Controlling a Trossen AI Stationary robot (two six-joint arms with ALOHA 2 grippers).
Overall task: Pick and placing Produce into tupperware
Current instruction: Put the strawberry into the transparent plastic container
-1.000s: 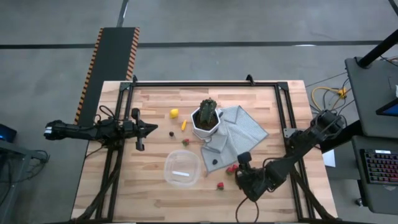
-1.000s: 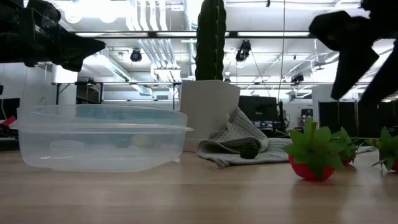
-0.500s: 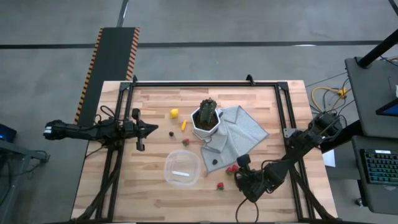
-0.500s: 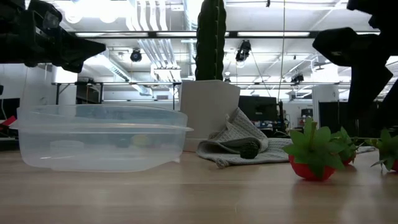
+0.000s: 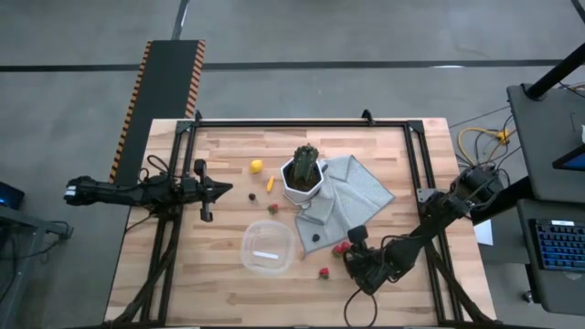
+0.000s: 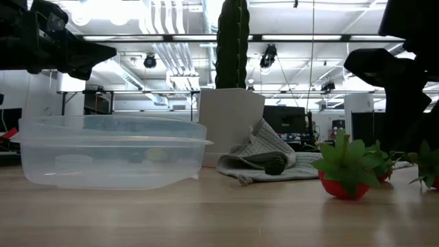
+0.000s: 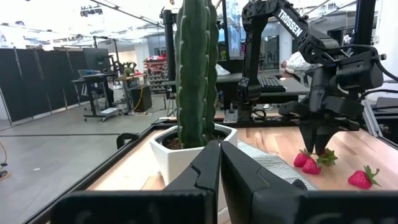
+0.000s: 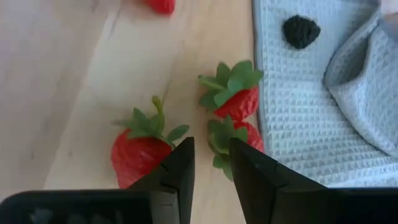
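The clear tupperware (image 5: pixel 267 248) stands on the table's near middle and shows in the low view (image 6: pixel 110 151). Two strawberries (image 5: pixel 340 247) lie by the cloth's near edge, with a third beside them; all three show in the right wrist view (image 8: pixel 233 99), (image 8: pixel 239 138), (image 8: pixel 138 155). My right gripper (image 5: pixel 353 247) points down just over them, slightly open, and shows in its wrist view (image 8: pixel 211 171) and in the left wrist view (image 7: pixel 318 146). One more strawberry (image 5: pixel 323 272) lies nearer the front. A blackberry (image 8: pixel 301 30) rests on the cloth. My left gripper (image 5: pixel 222 189) waits shut at the table's left.
A cactus in a white faceted pot (image 5: pixel 303 178) stands mid-table on the corner of a grey cloth (image 5: pixel 356 192). A lemon (image 5: pixel 257 166), a long yellow piece (image 5: pixel 270 184), a dark berry (image 5: pixel 252 195) and a strawberry (image 5: pixel 272 208) lie left of the pot.
My right gripper has gone down toward the strawberries beside the cloth and a little toward the table's left edge. The produce and the tupperware have stayed where they were.
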